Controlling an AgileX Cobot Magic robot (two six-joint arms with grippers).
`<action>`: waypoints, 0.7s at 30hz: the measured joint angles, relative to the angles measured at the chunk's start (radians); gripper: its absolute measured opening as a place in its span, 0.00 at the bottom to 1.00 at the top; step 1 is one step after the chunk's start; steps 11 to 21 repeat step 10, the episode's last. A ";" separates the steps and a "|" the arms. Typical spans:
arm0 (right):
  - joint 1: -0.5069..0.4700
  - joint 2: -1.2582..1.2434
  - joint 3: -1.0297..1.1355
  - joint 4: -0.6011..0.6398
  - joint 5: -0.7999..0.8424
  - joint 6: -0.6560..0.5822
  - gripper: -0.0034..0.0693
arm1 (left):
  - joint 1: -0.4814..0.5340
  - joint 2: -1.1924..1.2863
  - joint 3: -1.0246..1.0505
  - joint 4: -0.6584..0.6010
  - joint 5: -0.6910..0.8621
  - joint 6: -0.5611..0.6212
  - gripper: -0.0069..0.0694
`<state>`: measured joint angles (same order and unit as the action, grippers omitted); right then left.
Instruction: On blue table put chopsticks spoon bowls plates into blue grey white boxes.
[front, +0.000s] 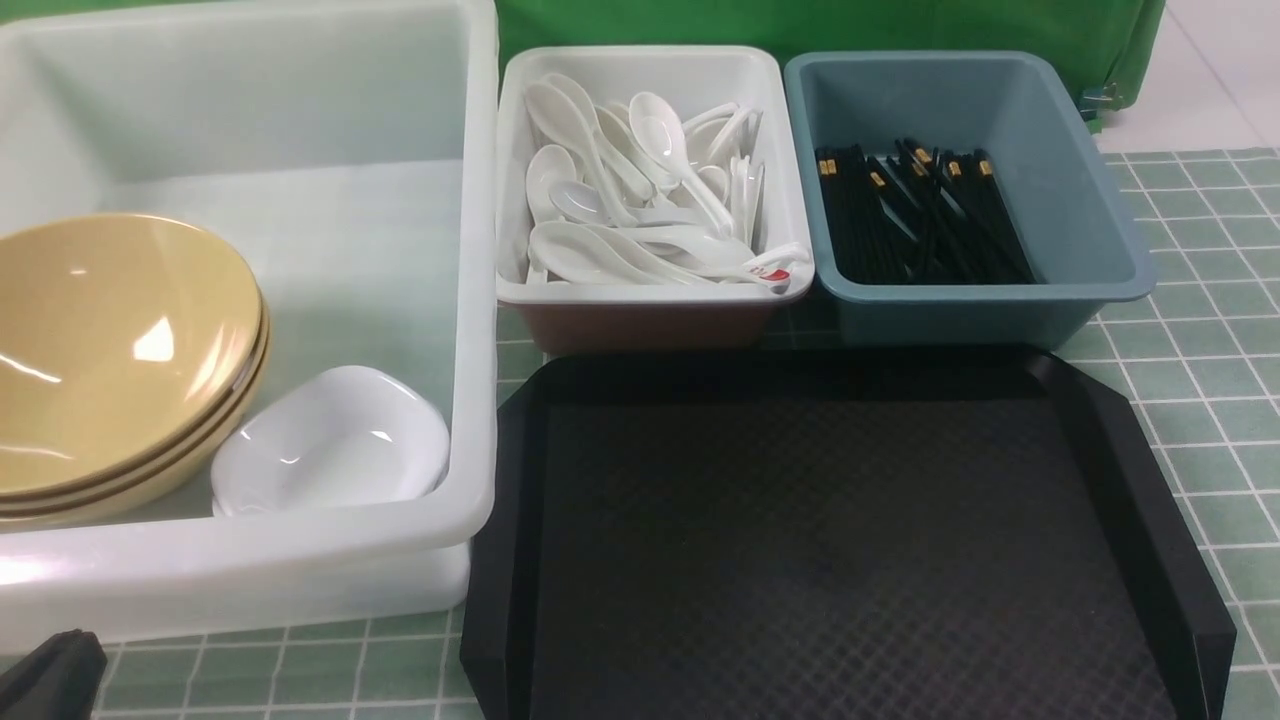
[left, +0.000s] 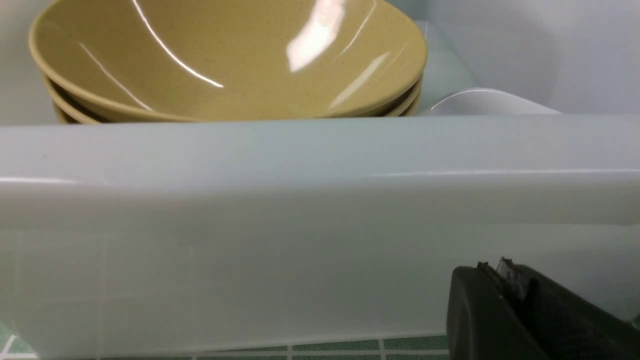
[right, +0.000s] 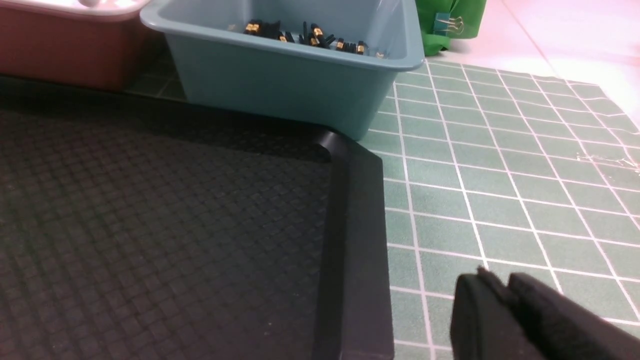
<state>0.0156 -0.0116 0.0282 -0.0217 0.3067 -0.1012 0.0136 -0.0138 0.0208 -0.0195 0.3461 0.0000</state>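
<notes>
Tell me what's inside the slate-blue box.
The slate-blue box holds a heap of black chopsticks with gold bands. The heap covers part of the box's floor; anything beneath can't be seen.

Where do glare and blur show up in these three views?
Front: white glare on the glossy tan round bowl. Left wrist: bright streaks across that bowl. Right wrist: pinkish, washed-out far corner; gripper jaws look soft, the black textured tray fairly crisp.

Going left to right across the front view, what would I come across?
Tan bowls, small white dish, white box of white spoons, slate-blue box holding black chopsticks.
</notes>
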 joint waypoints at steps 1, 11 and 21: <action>0.000 0.000 0.000 0.000 0.000 0.000 0.20 | 0.000 0.000 0.000 0.000 0.000 0.000 0.10; 0.000 0.000 0.000 0.000 0.000 0.000 0.21 | 0.000 0.000 0.000 0.000 0.001 0.000 0.10; 0.000 0.000 0.000 0.000 0.000 0.000 0.21 | 0.000 0.000 0.000 0.000 0.001 0.000 0.10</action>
